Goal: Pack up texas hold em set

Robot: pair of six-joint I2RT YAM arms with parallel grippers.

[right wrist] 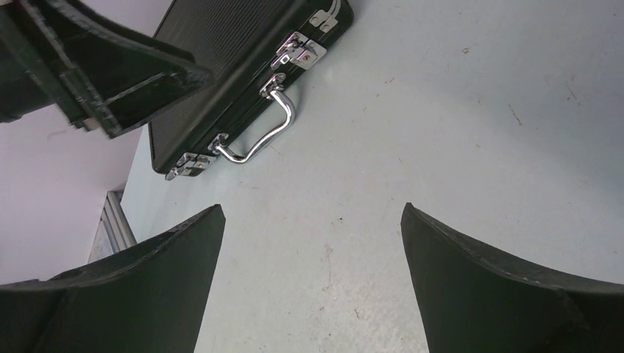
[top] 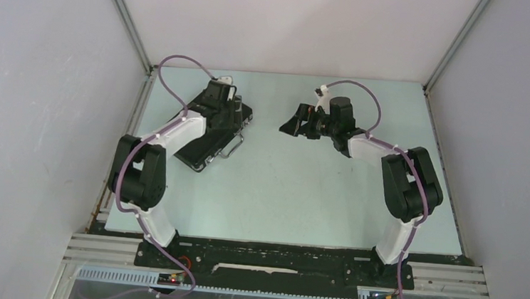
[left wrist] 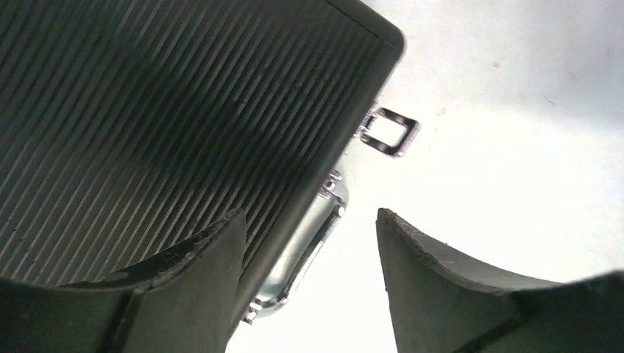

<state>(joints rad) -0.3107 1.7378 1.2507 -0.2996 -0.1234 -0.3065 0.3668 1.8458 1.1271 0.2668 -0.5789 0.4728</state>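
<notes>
Since both sets of jaws are spread wide with nothing in them, we'll start there. Our left gripper (left wrist: 309, 220) sits low over the case (left wrist: 184, 110). One of its fingers (left wrist: 199, 294) hangs over the ribbed black lid, the other is out over bare table (left wrist: 515, 147), and the case's front edge runs right up through the gap between them. We honestly can't tell if that inner finger is touching the lid or just floating above it. Right between the jaws, a bit ahead of the tips, is the silver handle (left wrist: 309, 250), swung out from the edge. Further ahead, a silver latch (left wrist: 390, 132) sticks out past the case's side.

Our right gripper (right wrist: 310, 209) is just as open and looks down at plain table, with nothing between its tips or beside them. From those jaws the case is well ahead and off to the left. It's lying flat with the lid shut, the handle side turned toward them and a latch on either side of the handle. The left gripper's dark finger shows above the lid from there too.

From the top camera the two grippers are well apart. The left one is over the case, and the right one's tips point across open table toward it.
</notes>
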